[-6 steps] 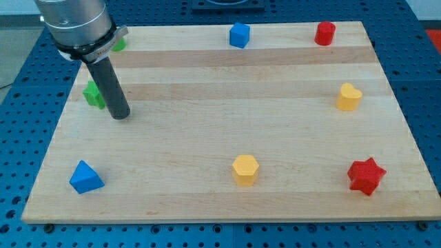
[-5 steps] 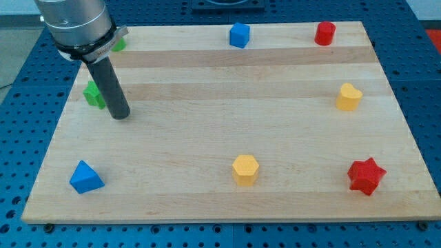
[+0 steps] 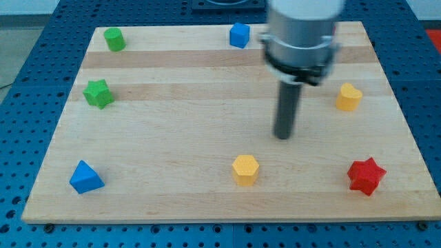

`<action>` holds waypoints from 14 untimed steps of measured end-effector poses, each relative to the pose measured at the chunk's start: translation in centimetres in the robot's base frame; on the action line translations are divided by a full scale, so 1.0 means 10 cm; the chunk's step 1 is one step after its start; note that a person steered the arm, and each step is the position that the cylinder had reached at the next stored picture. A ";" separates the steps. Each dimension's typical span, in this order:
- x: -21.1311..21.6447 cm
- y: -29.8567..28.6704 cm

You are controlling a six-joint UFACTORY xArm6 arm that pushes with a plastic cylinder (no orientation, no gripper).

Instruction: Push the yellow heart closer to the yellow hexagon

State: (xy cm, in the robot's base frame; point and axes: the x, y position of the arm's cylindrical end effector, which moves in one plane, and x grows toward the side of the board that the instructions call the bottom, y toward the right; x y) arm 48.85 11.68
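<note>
My tip (image 3: 283,136) is seen on bare board, touching nothing, between yellow hexagon (image 3: 245,169) and yellow heart (image 3: 349,97); no gripper is fitted

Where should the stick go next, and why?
Probably up and right, around the yellow heart. My tip sits left of the heart, above and right of the yellow hexagon. Pushing the heart down-left toward the hexagon needs the tip on its upper-right side.

A single camera looks down at a slant from beyond the near edge of the pale wooden desk (image 3: 172,145), taking in its whole top.
</note>
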 end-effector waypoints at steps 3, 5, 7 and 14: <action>-0.89 1.39; -0.44 0.67; -0.37 0.92; -0.01 -0.36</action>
State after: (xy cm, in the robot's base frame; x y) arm 48.78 8.11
